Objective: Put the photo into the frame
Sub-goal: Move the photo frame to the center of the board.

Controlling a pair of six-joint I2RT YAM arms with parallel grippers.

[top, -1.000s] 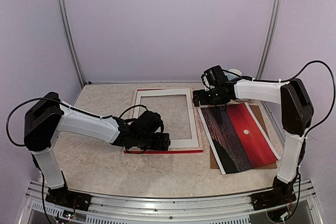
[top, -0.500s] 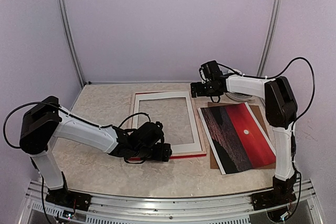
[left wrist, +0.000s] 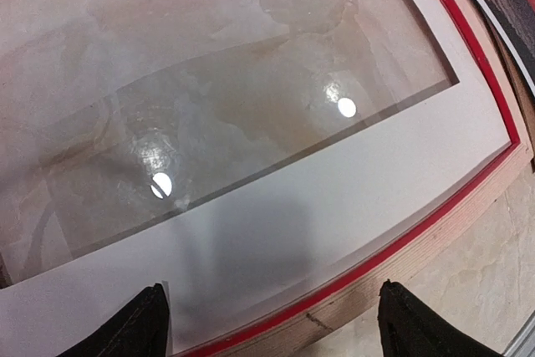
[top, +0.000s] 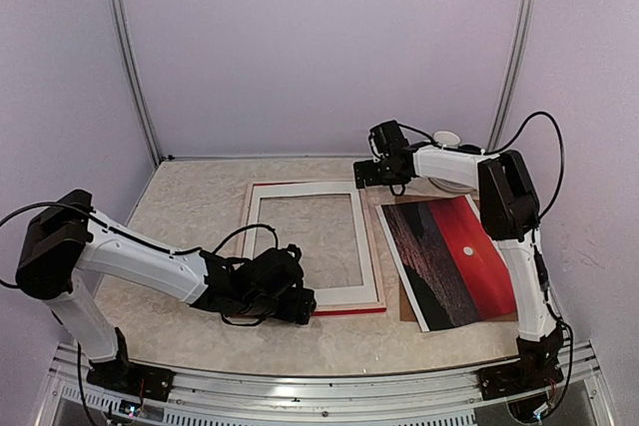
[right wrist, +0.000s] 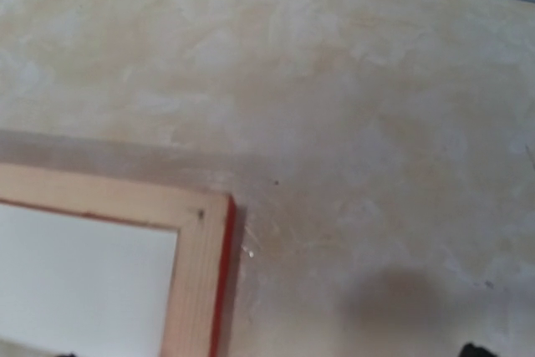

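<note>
The frame point(top: 313, 298) lies flat mid-table, pale wood back and white mat up, with a red edge showing along its near side. My left gripper point(top: 303, 303) is open at that near rail; in the left wrist view the rail point(left wrist: 393, 248) runs between the spread fingertips point(left wrist: 144, 323), left gripper point(left wrist: 272, 336). My right gripper point(top: 363, 175) hovers open by the frame's far right corner point(right wrist: 201, 232), right gripper point(right wrist: 267, 354), holding nothing. The photo point(top: 454, 251), a red sunset print, rests face up on a brown board to the right.
The brown backing board point(top: 407, 303) juts out under the photo, close to the frame's right rail. A white round object point(top: 446, 137) stands at the back right by the wall. Purple walls and metal posts close the table in.
The left gripper has drawn back toward the table's near side, and the frame's near edge sits lower and slightly turned. The right gripper has swung from the photo's top to the frame's far right corner.
</note>
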